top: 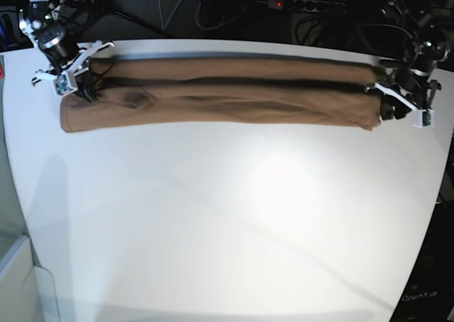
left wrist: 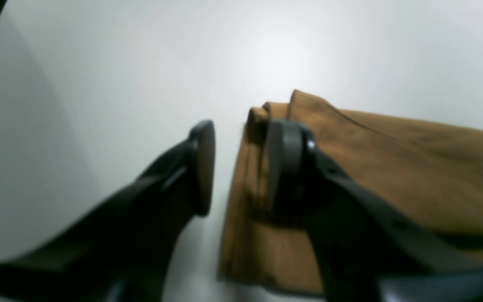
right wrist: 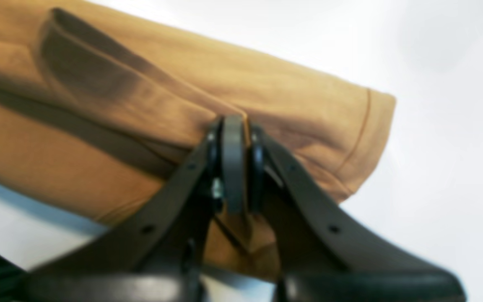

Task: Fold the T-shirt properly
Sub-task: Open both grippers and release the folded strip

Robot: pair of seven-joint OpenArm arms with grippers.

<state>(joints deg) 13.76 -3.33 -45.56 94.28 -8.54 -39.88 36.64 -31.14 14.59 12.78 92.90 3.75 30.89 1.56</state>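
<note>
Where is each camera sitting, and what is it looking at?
Left wrist: rides on the left arm, looking past the left gripper, whose jaws stand apart at the end of the T-shirt on the white table.
Right wrist: rides on the right arm, looking past the right gripper, pinched on a fold of the shirt.
Base: high over the table's near edge, looking down and across it at the long folded shirt, with an arm at each end.
Shared: all three views show the T-shirt and table.

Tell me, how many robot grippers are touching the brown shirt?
2. The right gripper is pinching the T-shirt at its end on the base view's left. The left gripper is at the opposite end, jaws apart, one finger resting on the cloth.
</note>
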